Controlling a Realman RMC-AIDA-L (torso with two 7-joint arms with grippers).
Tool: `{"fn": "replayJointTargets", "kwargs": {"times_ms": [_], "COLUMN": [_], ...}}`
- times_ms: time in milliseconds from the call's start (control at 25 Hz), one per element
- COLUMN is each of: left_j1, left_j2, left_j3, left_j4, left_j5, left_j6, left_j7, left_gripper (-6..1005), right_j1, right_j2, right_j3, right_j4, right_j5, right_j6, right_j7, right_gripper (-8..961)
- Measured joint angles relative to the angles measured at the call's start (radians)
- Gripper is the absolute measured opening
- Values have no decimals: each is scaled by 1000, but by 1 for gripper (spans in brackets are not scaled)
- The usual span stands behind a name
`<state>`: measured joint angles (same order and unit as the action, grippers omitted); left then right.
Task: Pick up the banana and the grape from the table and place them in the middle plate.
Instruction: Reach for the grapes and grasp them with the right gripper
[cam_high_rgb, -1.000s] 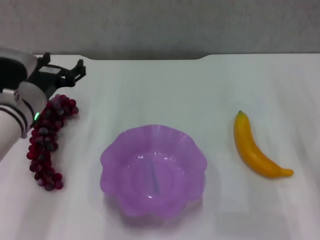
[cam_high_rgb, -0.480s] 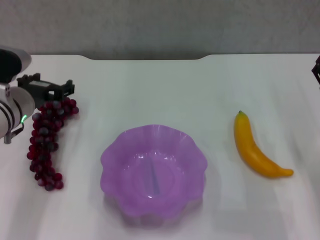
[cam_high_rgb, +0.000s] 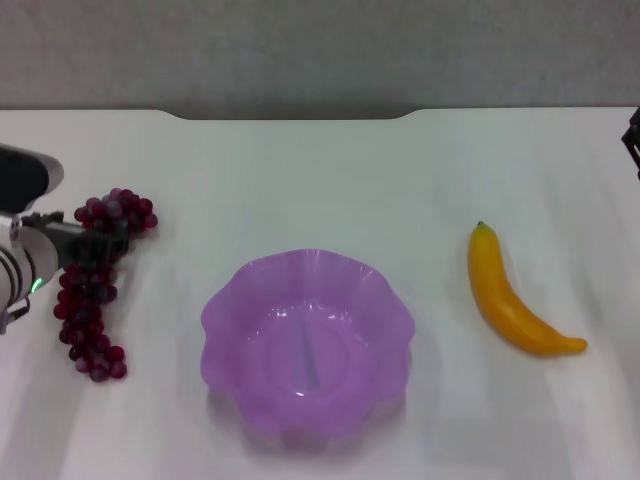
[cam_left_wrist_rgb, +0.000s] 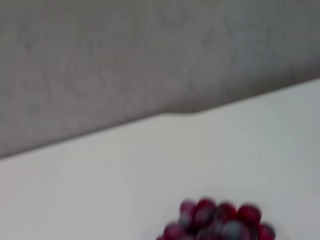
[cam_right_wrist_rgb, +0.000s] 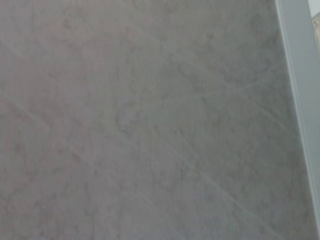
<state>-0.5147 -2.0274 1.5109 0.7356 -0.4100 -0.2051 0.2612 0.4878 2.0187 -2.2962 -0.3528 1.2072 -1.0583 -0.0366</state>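
Note:
The grape (cam_high_rgb: 90, 320), a long dark red-purple bunch, lies on the white table (cam_high_rgb: 320, 180) at the left. My left gripper (cam_high_rgb: 98, 240) is low over the bunch's upper part and covers some of it. The bunch's top also shows in the left wrist view (cam_left_wrist_rgb: 220, 225). The middle plate (cam_high_rgb: 215, 310), translucent purple with a wavy rim, stands empty at the centre front. The banana (cam_high_rgb: 510, 295), yellow-orange with a dark tip, lies to the plate's right. Only a dark tip of my right gripper (cam_high_rgb: 634, 140) shows at the right edge, far above the banana.
The table's rounded back edge meets a grey wall (cam_high_rgb: 320, 50). The right wrist view shows grey wall (cam_right_wrist_rgb: 150, 120) and a pale strip along the right edge. Bare tabletop lies between the plate and each fruit.
My left gripper has come down and toward the front, from behind the bunch onto its upper part. The right gripper's tip has come into view at the right edge.

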Motion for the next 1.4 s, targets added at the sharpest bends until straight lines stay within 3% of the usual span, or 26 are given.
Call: {"fn": "replayJointTargets", "kwargs": {"times_ms": [640,1160,1400], "left_j1": [-17,-29,-27], "left_j2": [-5,-10,-7], "left_j3": [22,63,60], "left_j4": [-143,-165,-167], "left_j5": [-4,-26,-37], "left_j6": [80,86,108], "left_j7": [0,-36,-46], "left_gripper": [861,843,726], "right_j1": [1,5,5], "right_j2": [2,0,1], "right_j3": [0,0,0], "right_j4": [-6,-14,-14], "right_j5": [0,5,5], "right_j6": [0,0,0], "right_j7": [1,1,1], "right_gripper": [892,892,891]}}
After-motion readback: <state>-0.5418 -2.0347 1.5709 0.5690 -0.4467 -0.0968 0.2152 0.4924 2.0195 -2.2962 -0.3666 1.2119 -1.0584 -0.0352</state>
